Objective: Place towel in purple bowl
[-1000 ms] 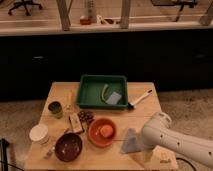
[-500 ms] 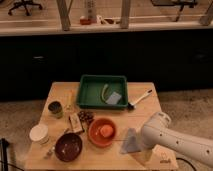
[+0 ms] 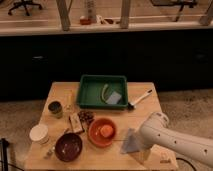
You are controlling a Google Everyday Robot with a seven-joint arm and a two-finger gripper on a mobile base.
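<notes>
The towel (image 3: 131, 142), a light grey-blue cloth in a rough triangle with its point upward, is at the near right part of the desk (image 3: 62, 92), pressed against the left side of the white arm (image 3: 172, 140) that reaches in from the near right corner. The hand (image 3: 141, 151) sits at the end of that arm, just right of and partly behind the towel's lower edge. The cloth touches or overlaps it, but the hand is open, not closed on it, and I cannot tell whether the towel rests on the desk or hangs just above it. The purple bowl (image 3: 68, 146) stands at the near left, well apart from the towel, its dark inside bare. Between the two, slightly farther back, is the orange bowl (image 3: 95, 137) holding an orange ball (image 3: 105, 131), its rim just left of the towel. A white cup (image 3: 39, 134) stands left of the purple bowl, near the desk's left edge. Farther back on the left is a dark cup (image 3: 55, 108). At the far middle lies the green tray (image 3: 90, 95), with a small grey-blue square piece (image 3: 114, 97) in its right part. A white-handled brush (image 3: 140, 98) lies just right of the tray.
</notes>
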